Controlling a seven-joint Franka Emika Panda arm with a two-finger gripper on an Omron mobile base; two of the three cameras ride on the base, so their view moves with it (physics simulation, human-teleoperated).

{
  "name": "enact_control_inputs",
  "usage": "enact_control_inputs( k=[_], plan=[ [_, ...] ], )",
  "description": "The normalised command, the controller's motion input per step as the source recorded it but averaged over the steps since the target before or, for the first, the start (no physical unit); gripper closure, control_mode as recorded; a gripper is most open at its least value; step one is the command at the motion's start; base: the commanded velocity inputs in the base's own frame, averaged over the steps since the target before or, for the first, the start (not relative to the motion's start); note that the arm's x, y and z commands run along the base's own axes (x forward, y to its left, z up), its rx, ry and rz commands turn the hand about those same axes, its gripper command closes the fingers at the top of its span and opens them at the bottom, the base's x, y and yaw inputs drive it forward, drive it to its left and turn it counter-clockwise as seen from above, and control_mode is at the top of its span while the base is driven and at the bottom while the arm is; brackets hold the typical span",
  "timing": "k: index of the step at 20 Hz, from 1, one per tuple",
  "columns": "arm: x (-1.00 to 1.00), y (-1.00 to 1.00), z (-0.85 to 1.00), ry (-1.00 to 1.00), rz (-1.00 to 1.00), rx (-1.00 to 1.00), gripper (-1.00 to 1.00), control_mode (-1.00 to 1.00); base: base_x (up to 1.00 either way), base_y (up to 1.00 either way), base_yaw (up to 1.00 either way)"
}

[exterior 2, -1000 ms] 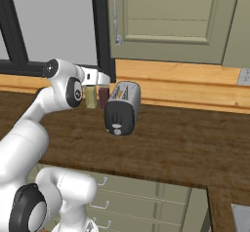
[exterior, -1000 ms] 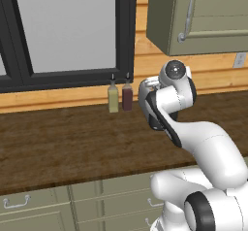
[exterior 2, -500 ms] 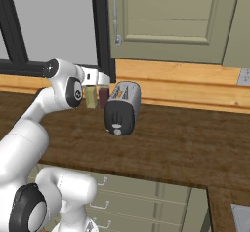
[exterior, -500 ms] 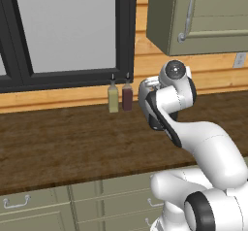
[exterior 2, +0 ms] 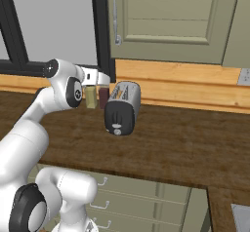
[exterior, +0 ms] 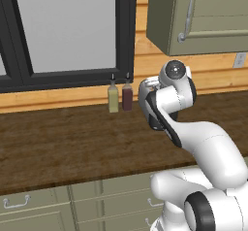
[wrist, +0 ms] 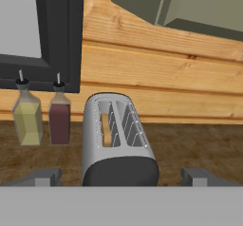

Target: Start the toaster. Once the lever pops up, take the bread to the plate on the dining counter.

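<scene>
The silvery-grey toaster (wrist: 118, 142) stands on the dark wood worktop (exterior 2: 176, 143) by the wooden wall, its dark end (exterior 2: 118, 119) turned toward me. The bread (wrist: 107, 131), a tan slice, sits down in the left slot. My gripper (wrist: 121, 177) hangs in front of and a little above the toaster's dark end, open, one fingertip (wrist: 45, 176) on each side and wider than the toaster, touching nothing. In the right base view the gripper (exterior 2: 104, 78) is just left of the toaster (exterior 2: 123, 108). The plate and the dining counter are out of view.
Two sauce bottles, one yellowish (wrist: 27, 116) and one dark red (wrist: 59, 118), stand left of the toaster under a black window frame (exterior: 127, 31). An olive wall cabinet (exterior 2: 166, 21) hangs above. Olive drawers (exterior: 38, 206) lie below the worktop.
</scene>
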Motion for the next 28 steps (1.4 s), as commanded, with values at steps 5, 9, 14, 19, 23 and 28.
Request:
enact_control_inputs(
  k=[5,9,14,19,23,28],
  plan=[
    [0.0,0.0,0.0,0.0,0.0,0.0,-1.0,-1.0,0.0,0.0,0.0],
    [0.0,0.0,0.0,0.0,0.0,0.0,-1.0,-1.0,0.0,0.0,0.0],
    [0.0,0.0,0.0,0.0,0.0,0.0,-1.0,-1.0,0.0,0.0,0.0],
    [0.0,0.0,0.0,0.0,0.0,0.0,-1.0,-1.0,0.0,0.0,0.0],
    [0.0,0.0,0.0,0.0,0.0,0.0,-1.0,-1.0,0.0,0.0,0.0],
    [0.0,0.0,0.0,0.0,0.0,0.0,-1.0,-1.0,0.0,0.0,0.0]
  ],
)
